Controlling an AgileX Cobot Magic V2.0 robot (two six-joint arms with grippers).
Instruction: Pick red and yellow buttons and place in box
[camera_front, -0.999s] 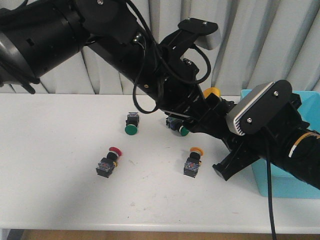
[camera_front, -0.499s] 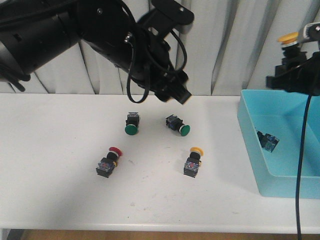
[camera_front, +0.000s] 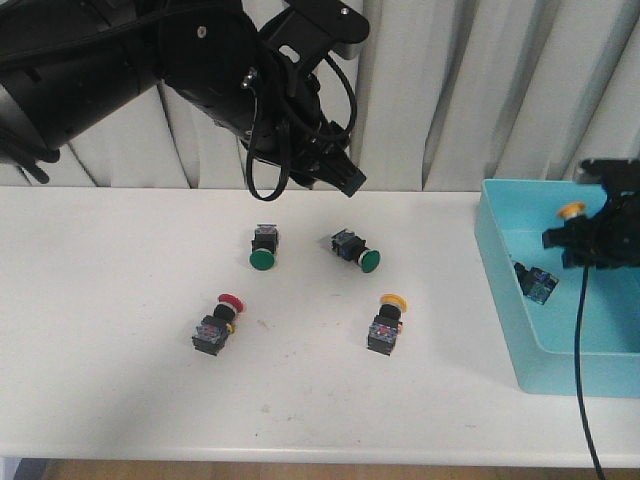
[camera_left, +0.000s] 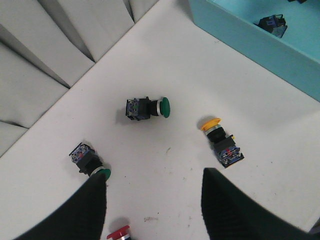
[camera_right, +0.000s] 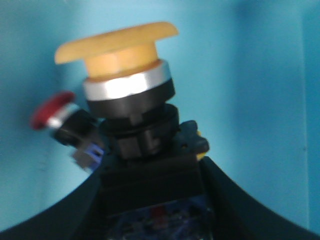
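Note:
My right gripper (camera_front: 588, 238) is shut on a yellow button (camera_front: 572, 211) and holds it low inside the turquoise box (camera_front: 498, 290). In the right wrist view the yellow button (camera_right: 127, 95) sits between the fingers, cap away from me, with a red button (camera_right: 57, 120) lying on the box floor behind it. My left gripper (camera_front: 342, 178) is open and empty, high above the table's far side. On the table lie a red button (camera_front: 217, 325) and a yellow button (camera_front: 386, 325). The left wrist view shows that yellow button (camera_left: 222, 146) and the red cap (camera_left: 120, 233) between my open fingers (camera_left: 85, 210).
Two green-capped buttons (camera_front: 263, 247) (camera_front: 356, 250) lie on the white table behind the red and yellow ones; they also show in the left wrist view (camera_left: 147, 108) (camera_left: 89, 162). A grey curtain hangs behind. The box stands at the table's right end.
My right gripper has come down with the yellow button from above the box's far wall to low inside the box. My left arm has drawn back slightly.

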